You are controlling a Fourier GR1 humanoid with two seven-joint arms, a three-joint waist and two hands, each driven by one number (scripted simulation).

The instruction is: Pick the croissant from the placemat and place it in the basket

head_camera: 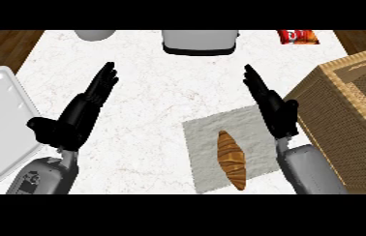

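Note:
A golden-brown croissant (231, 159) lies lengthwise on a grey placemat (207, 138) at the lower middle right of the counter. The woven wicker basket (336, 102) stands at the right edge, just beyond the placemat. My right hand (274, 107) hovers open with straight fingers pointing away, above the placemat's right side, between croissant and basket, holding nothing. My left hand (80, 115) is open too, fingers straight, over the bare counter at the left, far from the croissant.
A white tray (13, 119) sits at the left edge beside my left forearm. A toaster-like appliance (199, 41) stands at the back middle, a grey round object (95, 35) at the back left, and a red snack bag (297, 36) at the back right.

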